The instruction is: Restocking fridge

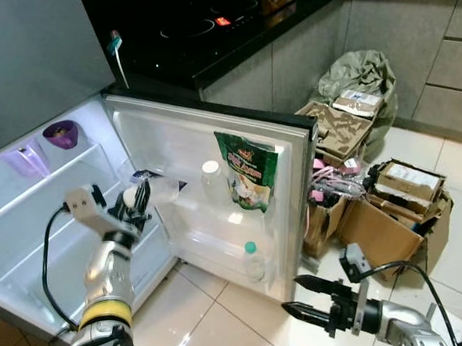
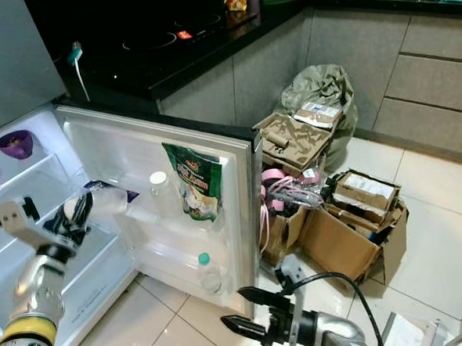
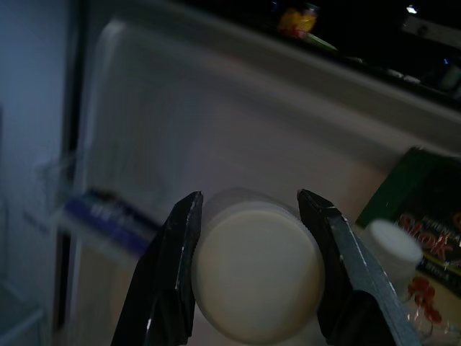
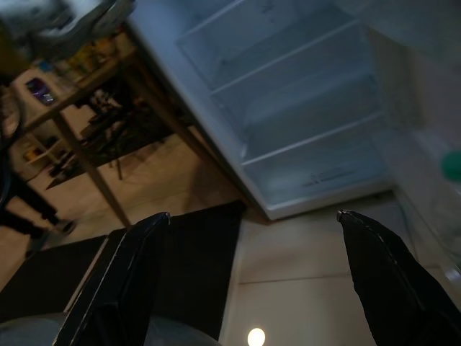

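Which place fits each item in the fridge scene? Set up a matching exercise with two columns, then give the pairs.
Items:
1. green pouch
2. purple cup
3. green-capped bottle
4. white-lidded container

Places:
A. bottom door rack
B. upper door shelf
C. held by left end effector
D. top shelf inside fridge

Pairs: 1-B, 2-D, 3-A, 4-C

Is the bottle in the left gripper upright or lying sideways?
Sideways. The left gripper holds the clear bottle roughly level, white cap toward the wrist camera between the fingers, its base pointing at the fridge door.
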